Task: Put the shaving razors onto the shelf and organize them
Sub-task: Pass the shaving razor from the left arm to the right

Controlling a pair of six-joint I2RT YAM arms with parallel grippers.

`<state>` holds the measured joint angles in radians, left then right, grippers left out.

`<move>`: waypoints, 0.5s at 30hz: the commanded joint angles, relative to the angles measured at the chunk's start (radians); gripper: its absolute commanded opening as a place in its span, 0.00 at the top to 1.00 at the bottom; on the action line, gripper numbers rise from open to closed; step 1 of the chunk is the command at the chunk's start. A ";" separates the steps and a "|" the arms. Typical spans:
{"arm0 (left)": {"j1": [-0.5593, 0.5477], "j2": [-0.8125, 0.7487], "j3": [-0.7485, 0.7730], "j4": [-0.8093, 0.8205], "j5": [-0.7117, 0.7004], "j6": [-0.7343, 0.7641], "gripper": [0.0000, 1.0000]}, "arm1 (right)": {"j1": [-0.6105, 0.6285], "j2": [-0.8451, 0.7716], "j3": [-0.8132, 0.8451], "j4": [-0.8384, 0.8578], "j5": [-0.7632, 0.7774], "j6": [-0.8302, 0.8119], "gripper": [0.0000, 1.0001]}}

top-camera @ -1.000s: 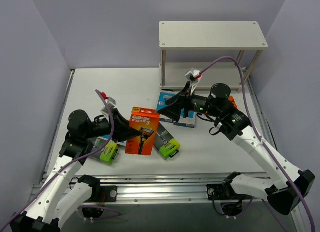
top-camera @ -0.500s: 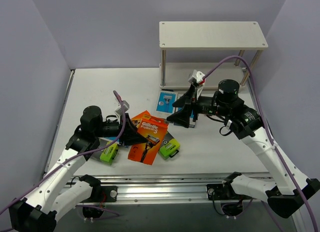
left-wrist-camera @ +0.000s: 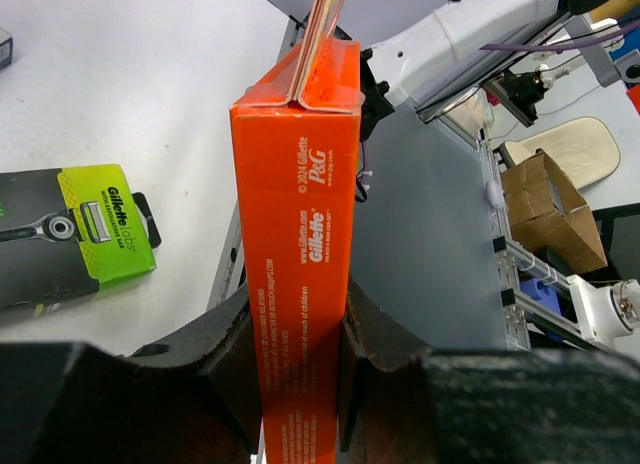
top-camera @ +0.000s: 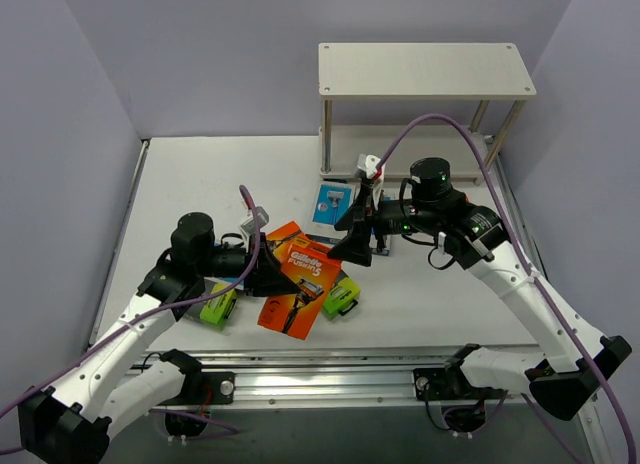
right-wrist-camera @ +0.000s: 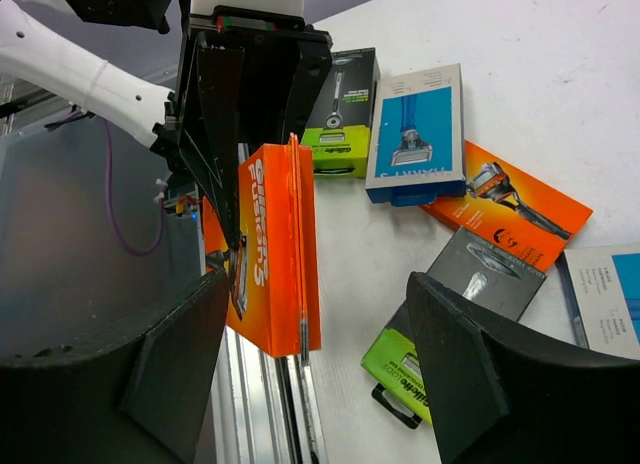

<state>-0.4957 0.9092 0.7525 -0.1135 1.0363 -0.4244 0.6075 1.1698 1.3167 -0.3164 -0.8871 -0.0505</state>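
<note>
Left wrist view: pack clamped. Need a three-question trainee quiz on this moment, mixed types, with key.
1. True or false: the left gripper is shut on the orange razor pack.
2. The right gripper is: A) open, holding nothing; B) shut on a blue pack; C) shut on a black pack.
3. Fill in: the top board of the shelf carries ___ packs.
Key: 1 true; 2 A; 3 no.

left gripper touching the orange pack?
Touching. The left wrist view shows the left gripper clamped against both sides of the orange pack, with no gap on either side.
</note>
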 commanded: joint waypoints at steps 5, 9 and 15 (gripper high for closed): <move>-0.020 -0.006 0.053 0.011 0.016 0.022 0.98 | 0.055 0.024 0.023 0.022 0.013 -0.005 0.33; -0.021 -0.003 0.056 0.003 0.011 0.030 0.98 | 0.097 0.053 0.026 0.010 0.019 -0.015 0.34; -0.023 -0.010 0.059 -0.018 0.002 0.047 0.98 | 0.166 0.087 0.035 -0.023 0.069 -0.040 0.35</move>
<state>-0.5117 0.9096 0.7547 -0.1436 1.0286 -0.4038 0.7544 1.2526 1.3167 -0.3283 -0.8433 -0.0662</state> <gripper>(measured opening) 0.353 0.652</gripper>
